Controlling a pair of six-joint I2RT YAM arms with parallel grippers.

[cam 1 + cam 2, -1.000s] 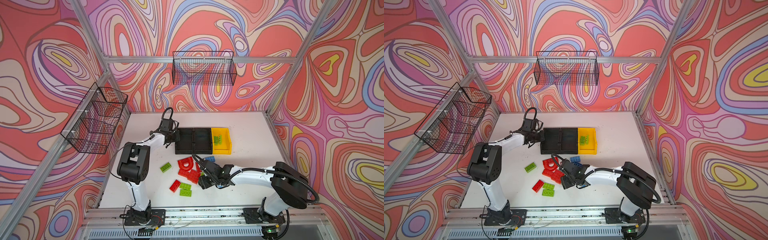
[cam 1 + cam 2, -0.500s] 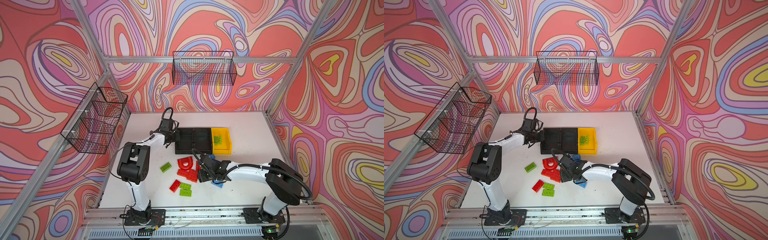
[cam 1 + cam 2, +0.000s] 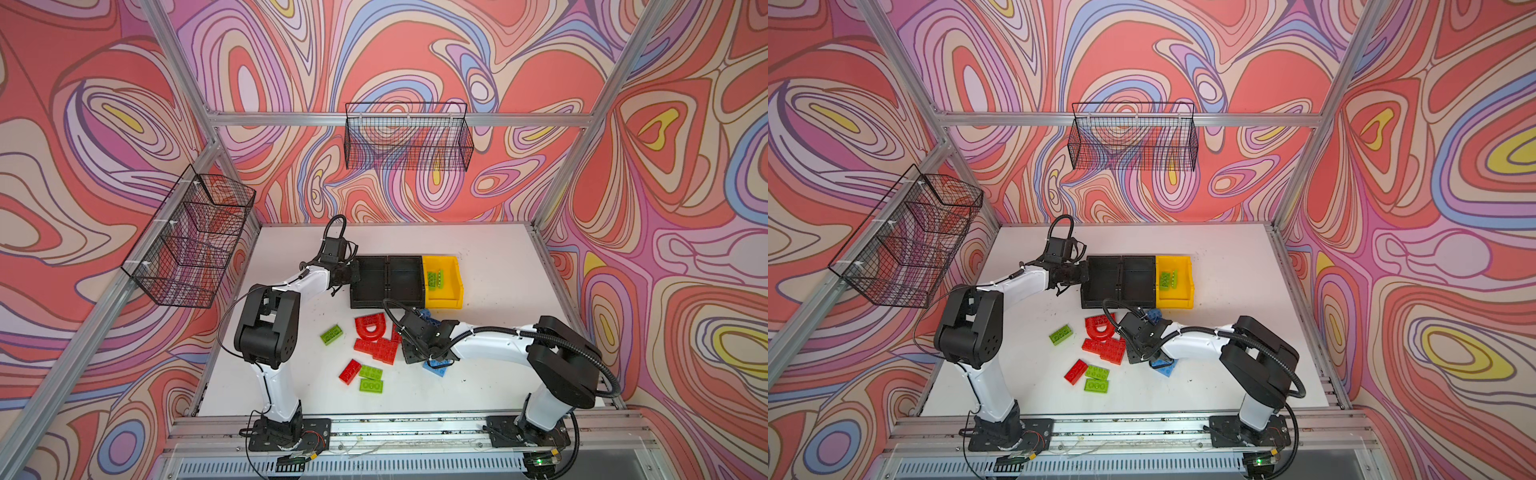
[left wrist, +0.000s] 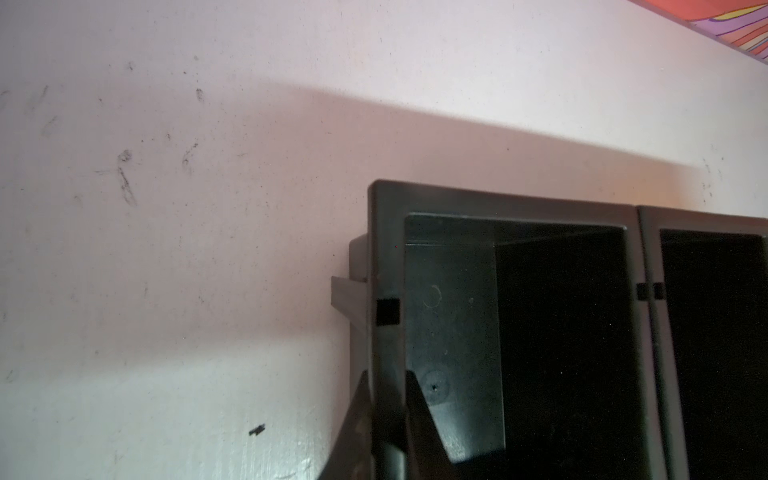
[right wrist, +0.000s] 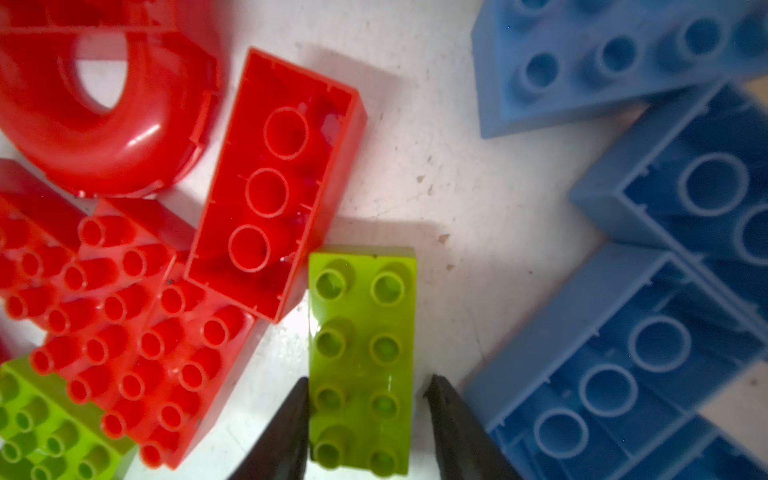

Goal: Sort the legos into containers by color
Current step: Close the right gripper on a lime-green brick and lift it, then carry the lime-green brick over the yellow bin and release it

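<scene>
Top views bright, even; wrist cams shadowy, blue legos [image 5: 648, 353] blurred.

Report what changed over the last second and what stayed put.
The right gripper swung back toward the bin row, uncovering a blue brick. Its jaws now straddle a green brick, not yet clamped. Unchanged: the left gripper stays shut on the left black bin wall; the red arch and the yellow bin lie as before.

White scuffed desk [image 3: 494, 266], three joined bins [image 3: 387, 276] near the middle, red, green, blue legos [image 3: 384, 351] loose in front
</scene>
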